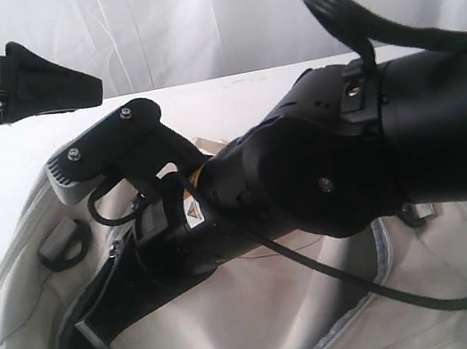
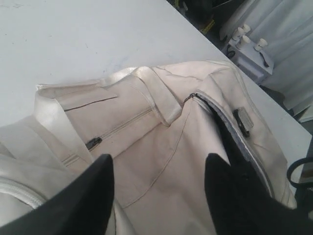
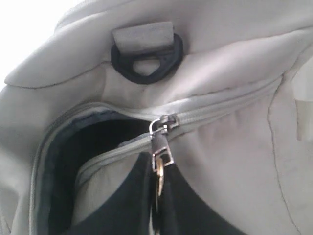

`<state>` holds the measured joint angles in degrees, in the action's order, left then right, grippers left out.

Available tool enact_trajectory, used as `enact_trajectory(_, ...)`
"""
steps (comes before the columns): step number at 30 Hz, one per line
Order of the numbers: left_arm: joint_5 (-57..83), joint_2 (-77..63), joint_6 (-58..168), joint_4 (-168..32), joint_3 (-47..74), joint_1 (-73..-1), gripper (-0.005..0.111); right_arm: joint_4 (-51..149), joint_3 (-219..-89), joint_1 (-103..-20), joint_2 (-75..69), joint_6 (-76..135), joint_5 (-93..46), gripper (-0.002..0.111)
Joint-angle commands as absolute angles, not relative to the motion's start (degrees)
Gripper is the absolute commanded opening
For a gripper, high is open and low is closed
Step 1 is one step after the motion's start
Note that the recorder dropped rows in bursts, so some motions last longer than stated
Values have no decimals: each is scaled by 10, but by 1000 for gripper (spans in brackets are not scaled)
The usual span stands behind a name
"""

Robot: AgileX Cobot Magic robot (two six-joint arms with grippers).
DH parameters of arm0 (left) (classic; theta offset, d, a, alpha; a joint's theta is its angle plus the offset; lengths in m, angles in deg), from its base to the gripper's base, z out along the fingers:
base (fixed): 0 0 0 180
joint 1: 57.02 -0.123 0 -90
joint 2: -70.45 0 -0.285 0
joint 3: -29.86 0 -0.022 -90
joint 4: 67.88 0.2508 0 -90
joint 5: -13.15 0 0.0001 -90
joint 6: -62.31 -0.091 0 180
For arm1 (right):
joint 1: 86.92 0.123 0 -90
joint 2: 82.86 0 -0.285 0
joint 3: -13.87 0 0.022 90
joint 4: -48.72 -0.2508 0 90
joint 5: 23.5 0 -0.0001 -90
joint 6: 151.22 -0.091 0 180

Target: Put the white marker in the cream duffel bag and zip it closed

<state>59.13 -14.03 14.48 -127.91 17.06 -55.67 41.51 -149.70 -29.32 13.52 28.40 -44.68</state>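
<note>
The cream duffel bag (image 1: 270, 331) lies on the white table, its main zipper partly open onto dark lining (image 3: 73, 161). My right gripper (image 3: 157, 164) is shut on the metal zipper pull (image 3: 162, 147), just below the black strap ring (image 3: 146, 61) at the bag's end. In the exterior view the right arm (image 1: 323, 168) reaches across the bag to its left end. My left gripper (image 2: 159, 161) hangs open above the bag's side panel, near the front pocket zipper (image 2: 93, 143), and holds nothing. It is raised at the upper left (image 1: 91, 86). The white marker is hidden.
The white table (image 2: 73, 39) extends around the bag. Off its far edge is a small white stand with bottles (image 2: 247, 41). A white curtain (image 1: 214, 15) hangs behind. A black cable (image 1: 326, 289) droops from the right arm over the bag.
</note>
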Motion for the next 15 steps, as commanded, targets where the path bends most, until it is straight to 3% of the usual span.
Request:
enact_trajectory(1,616,-135,151,-1251,172,-557,59,419,-1496,-291,123,288,-435,0)
enact_trajectory(15,626,-135,174,-1229,133,-556,59,466,-1496,-293,72,288,-434,0)
